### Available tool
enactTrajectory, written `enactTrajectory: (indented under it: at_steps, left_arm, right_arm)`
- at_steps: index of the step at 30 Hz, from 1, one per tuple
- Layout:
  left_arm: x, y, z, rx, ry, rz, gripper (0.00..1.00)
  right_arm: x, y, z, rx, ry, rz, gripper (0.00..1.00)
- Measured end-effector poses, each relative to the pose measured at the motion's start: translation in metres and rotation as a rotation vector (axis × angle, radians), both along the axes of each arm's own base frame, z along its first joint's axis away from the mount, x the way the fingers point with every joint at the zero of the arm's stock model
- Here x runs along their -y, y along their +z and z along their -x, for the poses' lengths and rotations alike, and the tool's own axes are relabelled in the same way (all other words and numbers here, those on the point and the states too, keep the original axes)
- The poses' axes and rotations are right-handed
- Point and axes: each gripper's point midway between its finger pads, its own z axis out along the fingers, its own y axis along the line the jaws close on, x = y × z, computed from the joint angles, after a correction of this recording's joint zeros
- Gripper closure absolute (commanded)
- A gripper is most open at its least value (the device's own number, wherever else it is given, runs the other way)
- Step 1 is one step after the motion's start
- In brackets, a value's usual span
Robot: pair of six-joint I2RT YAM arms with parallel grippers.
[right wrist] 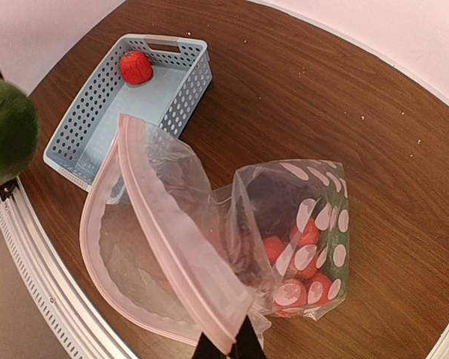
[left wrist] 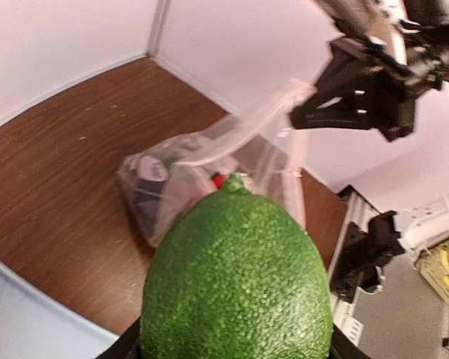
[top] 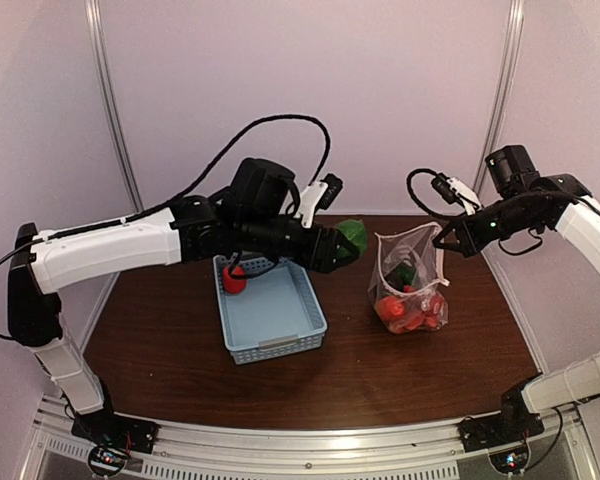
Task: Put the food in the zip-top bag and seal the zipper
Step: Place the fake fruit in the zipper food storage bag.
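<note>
My left gripper point(top: 342, 245) is shut on a round green toy fruit point(top: 353, 235) with pebbled skin point(left wrist: 236, 284) and holds it in the air between the basket and the zip-top bag point(top: 410, 285). My right gripper point(top: 442, 238) is shut on the bag's mouth edge point(right wrist: 226, 348) and holds it up and open. The zipper strip point(right wrist: 176, 239) runs along the raised mouth. The polka-dot bag point(right wrist: 299, 224) holds several red pieces and dark and green pieces at its bottom. One red toy fruit point(top: 234, 281) lies in the basket's far corner point(right wrist: 135, 67).
The light-blue perforated basket point(top: 280, 320) stands left of the bag on the brown table point(top: 380, 370). A metal rail point(top: 310, 450) runs along the near edge. White walls close in behind and at both sides.
</note>
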Motion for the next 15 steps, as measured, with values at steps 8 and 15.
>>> enactTrajectory:
  at_steps: [8, 15]
  left_arm:
    - [0.059, 0.038, 0.039, -0.088, -0.246, 0.198, 0.65]
    - [0.096, 0.004, 0.034, -0.293, -0.245, 0.216, 0.67]
  right_arm:
    - [0.001, 0.007, -0.002, 0.014, -0.01, -0.003, 1.0]
    - [0.0, 0.016, -0.005, 0.027, -0.016, -0.013, 1.0]
